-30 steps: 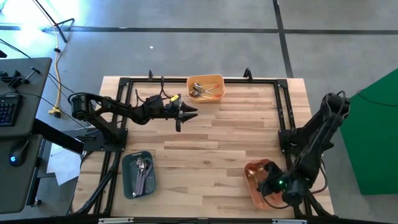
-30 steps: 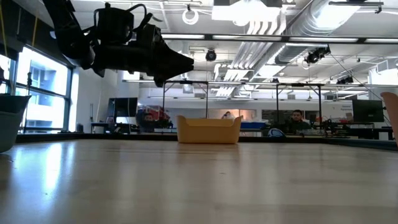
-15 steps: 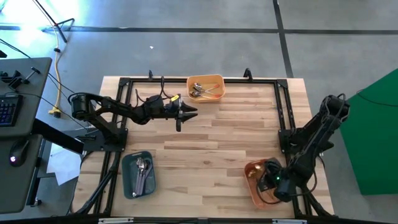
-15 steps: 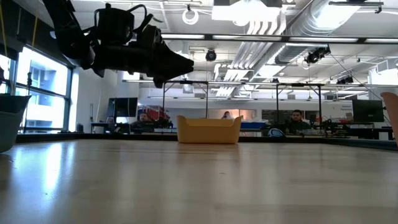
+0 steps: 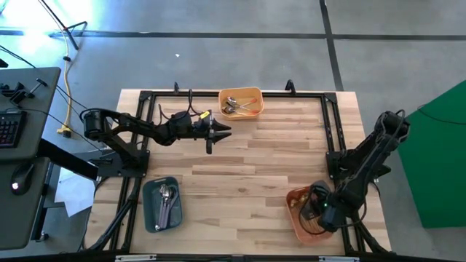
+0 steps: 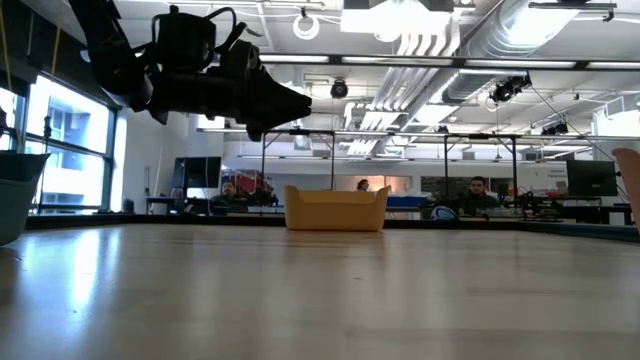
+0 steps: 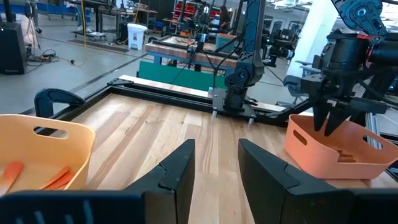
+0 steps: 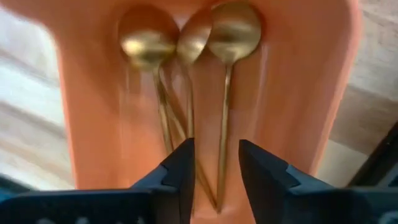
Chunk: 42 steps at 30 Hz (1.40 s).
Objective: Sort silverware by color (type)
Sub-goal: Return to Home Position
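No cutlery lies loose on the pale slatted wooden tabletop [image 5: 240, 167], but the sorting goes on and the step in hand is reaching for a gold spoon. The rectangular salmon-orange plastic tray [image 5: 297, 231] at the near right holds the slim gold-coloured spoons [image 8: 225, 31]. The right hand [image 5: 314, 211] hangs just above them, fingers parted and empty. The left hand [image 5: 226, 131], likewise parted and empty, hovers near the far yellow-orange tray [image 5: 241, 89]. The next move probably calls for closing the right hand on a gold spoon in the tray.

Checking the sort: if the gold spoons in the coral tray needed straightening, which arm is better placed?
Right. Its open claw hangs directly over the coral tray, just above the gold spoons. The left claw hovers at the opposite side, near the yellow tray.
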{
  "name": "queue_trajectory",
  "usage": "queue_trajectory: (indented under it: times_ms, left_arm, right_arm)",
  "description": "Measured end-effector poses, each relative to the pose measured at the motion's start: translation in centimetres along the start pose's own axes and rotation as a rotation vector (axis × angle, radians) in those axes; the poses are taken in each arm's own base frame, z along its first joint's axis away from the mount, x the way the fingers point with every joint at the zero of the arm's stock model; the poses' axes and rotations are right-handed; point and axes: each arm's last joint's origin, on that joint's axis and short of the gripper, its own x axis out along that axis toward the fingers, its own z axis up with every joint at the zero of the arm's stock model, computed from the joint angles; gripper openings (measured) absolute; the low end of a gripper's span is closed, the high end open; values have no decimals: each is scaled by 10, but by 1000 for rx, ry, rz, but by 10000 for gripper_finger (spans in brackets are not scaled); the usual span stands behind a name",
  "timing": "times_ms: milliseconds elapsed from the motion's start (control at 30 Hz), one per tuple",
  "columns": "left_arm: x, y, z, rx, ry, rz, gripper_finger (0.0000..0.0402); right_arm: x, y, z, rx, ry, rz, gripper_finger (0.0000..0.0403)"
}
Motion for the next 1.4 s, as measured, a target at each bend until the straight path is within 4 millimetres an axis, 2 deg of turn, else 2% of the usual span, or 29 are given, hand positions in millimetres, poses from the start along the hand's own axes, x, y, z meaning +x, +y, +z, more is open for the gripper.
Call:
queue_trajectory:
  times_ms: [100, 233, 333, 400, 500, 633, 800, 1000, 1200, 1400]
  left_arm:
    - [0, 0, 0, 12, 0, 0, 113]
    - [0, -1, -1, 47, 14, -29, 101]
    - [0, -2, -3, 84, 42, -85, 69]
    - [-1, -2, -4, 94, 48, -128, 37]
    - [-2, 0, -2, 98, 46, -208, 6]
    - [-3, 7, 5, 90, 26, -229, 5]
    - [-3, 10, 7, 205, 13, -279, 2]
    - [-3, 11, 18, 264, -87, -280, 1]
    - [7, 22, 52, 192, -159, -337, 0]
    - [12, 22, 49, 255, -162, -351, 0]
  right_arm:
    - [-6, 4, -2, -47, 23, 4, 106]
    - [-21, 9, -3, -173, -14, 7, 65]
    - [-35, 16, 2, -301, -88, 24, 15]
    - [-41, 20, 9, -371, -141, 6, 8]
    - [-49, 26, 24, -476, -252, 33, 11]
    - [-57, 34, 45, -611, -503, 53, 3]
    - [-64, 40, 75, -759, -651, -35, 0]
    - [-76, 52, 107, -792, -863, -64, 0]
    - [-86, 68, 134, -869, -858, 3, 0]
    - [-91, 81, 171, -939, -905, 54, 0]
